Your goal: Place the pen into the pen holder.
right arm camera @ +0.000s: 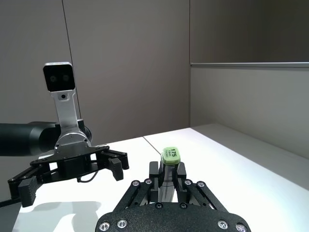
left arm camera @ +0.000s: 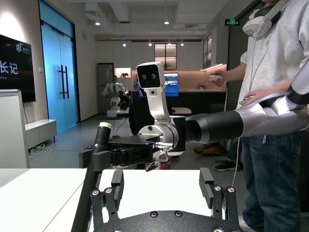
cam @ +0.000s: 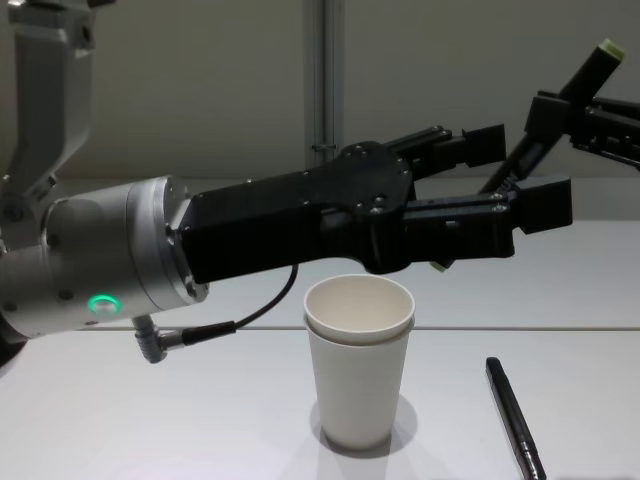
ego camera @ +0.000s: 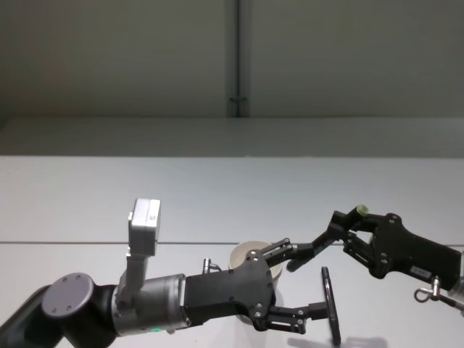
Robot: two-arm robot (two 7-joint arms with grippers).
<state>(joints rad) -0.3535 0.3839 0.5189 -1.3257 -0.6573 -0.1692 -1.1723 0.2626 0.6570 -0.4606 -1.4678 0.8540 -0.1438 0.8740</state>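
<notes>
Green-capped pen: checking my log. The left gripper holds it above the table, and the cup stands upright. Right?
No: the right gripper holds the green-capped pen, as the right wrist view shows; the left gripper is open. The cup does stand upright.

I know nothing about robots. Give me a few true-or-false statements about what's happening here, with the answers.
1. The pen holder stands upright on the table. True.
2. The left gripper is clamped around the pen holder. False: its jaws are open and it hovers above the rim.
3. The right gripper holds a green-capped pen. True.
4. Nothing lies on the table beside the pen holder. False: a black pen lies flat on the robot's right of it.
</notes>
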